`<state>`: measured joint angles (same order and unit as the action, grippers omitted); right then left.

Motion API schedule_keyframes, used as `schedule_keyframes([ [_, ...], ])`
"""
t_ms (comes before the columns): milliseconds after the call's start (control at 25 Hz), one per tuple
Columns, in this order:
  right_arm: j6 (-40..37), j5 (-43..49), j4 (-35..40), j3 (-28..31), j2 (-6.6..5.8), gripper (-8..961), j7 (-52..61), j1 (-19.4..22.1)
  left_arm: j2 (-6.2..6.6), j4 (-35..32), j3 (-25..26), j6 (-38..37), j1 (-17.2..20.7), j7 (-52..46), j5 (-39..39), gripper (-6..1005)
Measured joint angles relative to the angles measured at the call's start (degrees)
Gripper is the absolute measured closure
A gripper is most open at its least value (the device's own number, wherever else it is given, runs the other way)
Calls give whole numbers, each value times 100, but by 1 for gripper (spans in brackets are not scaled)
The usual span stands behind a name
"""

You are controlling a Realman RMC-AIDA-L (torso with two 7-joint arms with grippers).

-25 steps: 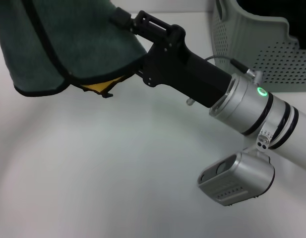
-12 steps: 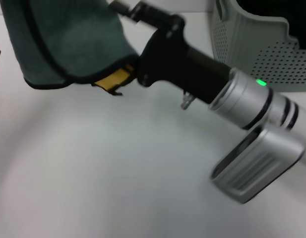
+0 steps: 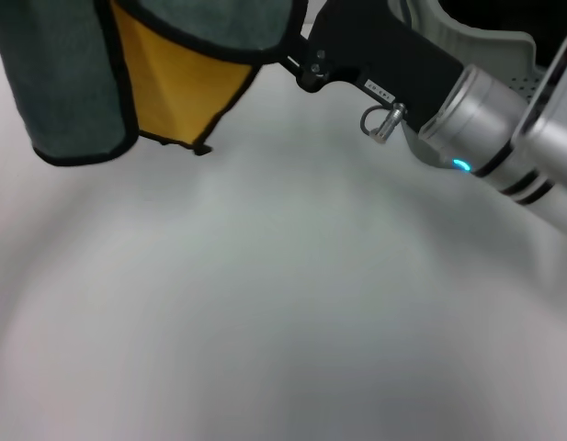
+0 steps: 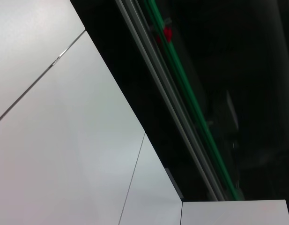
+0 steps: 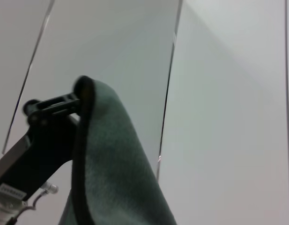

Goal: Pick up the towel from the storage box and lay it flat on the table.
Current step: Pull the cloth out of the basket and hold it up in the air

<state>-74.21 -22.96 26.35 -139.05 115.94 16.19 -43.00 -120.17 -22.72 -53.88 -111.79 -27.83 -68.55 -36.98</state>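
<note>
1. The towel hangs in the upper left of the head view, clear of the white surface. Its dark green face is outward, and a fold of the bright yellow face shows below, edged by the black border.

2. The right gripper reaches in from the upper right of that frame. Its black body meets the cloth's top edge near the frame's top. The right wrist view shows a black-bordered fold draped against a black linkage, so I judge the towel to be hanging from the part-open gripper, though the pinch itself is hidden by cloth.

3. The cloth is probably held high so that it hangs free of the storage box, whose pale rim sits in the upper right corner behind the arm. Hanging lets it unfold under its own weight before being laid down.

4. The left gripper is not visible. The left wrist view shows only pale panels and a dark area crossed by green and grey strips, so I cannot tell the state of its fingers.

5. The towel is out of the box but doubled over and not yet on the surface. Spreading it flat is what remains.
</note>
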Motion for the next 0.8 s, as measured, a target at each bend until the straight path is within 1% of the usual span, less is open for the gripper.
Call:
schedule_keyframes([
  [80,-19,180,-290,8,9,474,793,-178,-6,1,0,0,-1,0,0,993],
  [160,-29,358,-421,11,21,476,1202,-235,-10,2,0,0,7,0,10,993],
  [240,111,494,-348,12,23,477,1170,-210,-9,2,9,0,36,4,40,993],
  [400,669,681,-71,34,24,481,832,-164,-29,75,-4,0,109,89,259,993],
  [520,886,703,112,37,25,484,636,-133,-29,262,-12,3,57,170,290,993],
  [680,835,791,171,42,12,487,1142,-192,-16,342,-10,13,27,281,294,993],
  [800,969,1193,196,89,-1,490,1235,-280,-15,344,-6,31,25,346,296,993],
])
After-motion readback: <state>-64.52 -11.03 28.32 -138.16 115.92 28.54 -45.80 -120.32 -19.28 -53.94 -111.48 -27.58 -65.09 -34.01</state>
